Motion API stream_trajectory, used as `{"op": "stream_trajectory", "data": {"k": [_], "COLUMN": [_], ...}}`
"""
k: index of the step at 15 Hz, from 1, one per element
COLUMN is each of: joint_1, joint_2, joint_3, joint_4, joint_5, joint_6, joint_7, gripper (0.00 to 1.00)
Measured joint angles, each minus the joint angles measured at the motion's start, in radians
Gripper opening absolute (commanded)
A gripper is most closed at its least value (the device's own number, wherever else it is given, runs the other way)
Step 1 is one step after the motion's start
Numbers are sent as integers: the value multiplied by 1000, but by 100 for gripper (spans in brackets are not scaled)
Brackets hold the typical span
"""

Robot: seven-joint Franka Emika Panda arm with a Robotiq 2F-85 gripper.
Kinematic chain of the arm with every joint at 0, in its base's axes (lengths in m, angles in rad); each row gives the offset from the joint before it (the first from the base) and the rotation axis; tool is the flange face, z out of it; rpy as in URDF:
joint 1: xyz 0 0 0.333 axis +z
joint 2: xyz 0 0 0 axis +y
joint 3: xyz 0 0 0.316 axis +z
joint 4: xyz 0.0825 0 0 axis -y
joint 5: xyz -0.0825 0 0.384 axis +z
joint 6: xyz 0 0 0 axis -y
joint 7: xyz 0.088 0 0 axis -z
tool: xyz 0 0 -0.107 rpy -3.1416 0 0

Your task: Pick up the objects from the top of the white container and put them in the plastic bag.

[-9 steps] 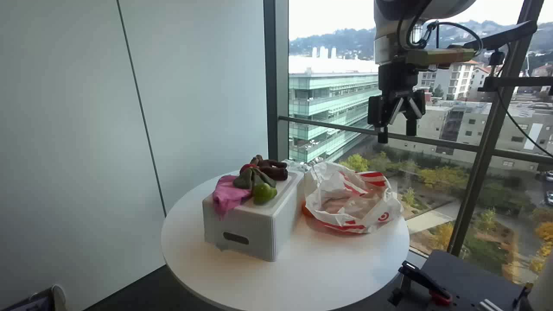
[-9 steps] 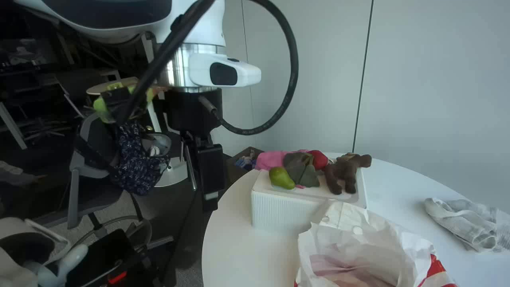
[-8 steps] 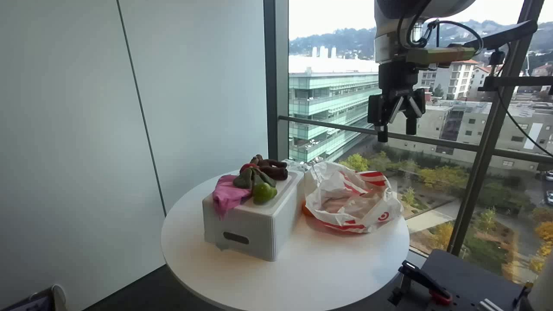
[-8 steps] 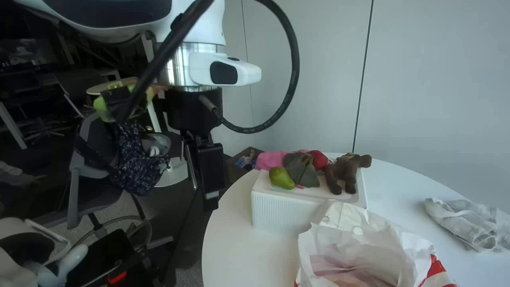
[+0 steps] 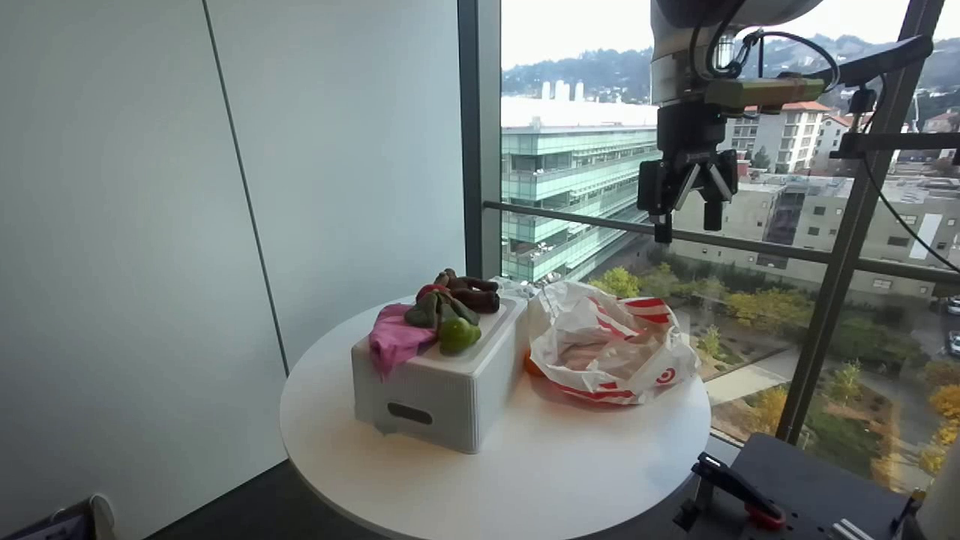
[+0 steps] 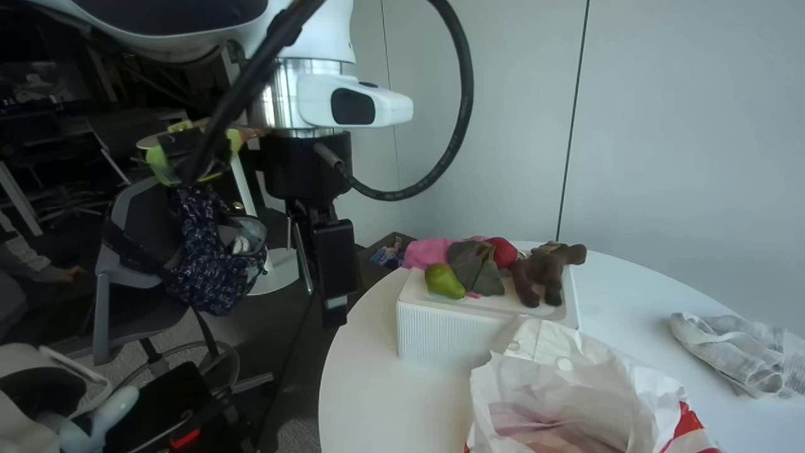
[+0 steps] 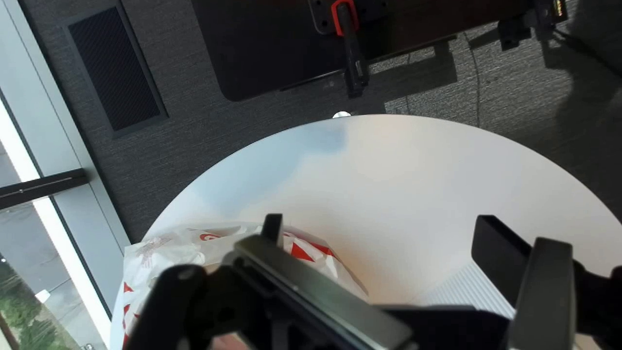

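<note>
Objects [image 5: 425,310] atop the white container [image 5: 442,397], plastic bag [image 5: 619,349] mouth-up, contents unclear; gripper [image 5: 688,223] empty, jaws wide apart.

Arm [image 6: 188,25] holds wrist [image 6: 321,104] approx. vert., fingers [image 5: 713,216] down & wide apart.

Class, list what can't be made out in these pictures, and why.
Box: inside hidden by its lid and walls in both exterior views; largely blocked by the gripper and lower edge in the wrist view.
Bag: cut off by the lower edge in an exterior view.
Orange patch: too little shows beside the bag to identify in an exterior view.
</note>
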Motion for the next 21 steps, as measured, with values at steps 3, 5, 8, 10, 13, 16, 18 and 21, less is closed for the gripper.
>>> {"op": "stream_trajectory", "data": {"k": [3, 5, 8, 10, 13, 16, 18, 21], "joint_1": [1, 20, 105, 180, 261, 283, 282, 283], "joint_2": [2, 12, 78, 164, 323, 512, 631, 764], "joint_3": [0, 0, 7, 33, 99, 163, 172, 153], "joint_4": [-2, -19, -49, -55, -43, 23, 96, 205], "joint_5": [0, 33, 124, 175, 188, 112, 56, 10], "joint_6": [0, 17, 134, 262, 489, 725, 849, 928], "joint_7": [0, -12, -69, -107, -134, -123, -51, 126], "gripper": [100, 100, 100, 100, 100, 100, 100, 100]}}
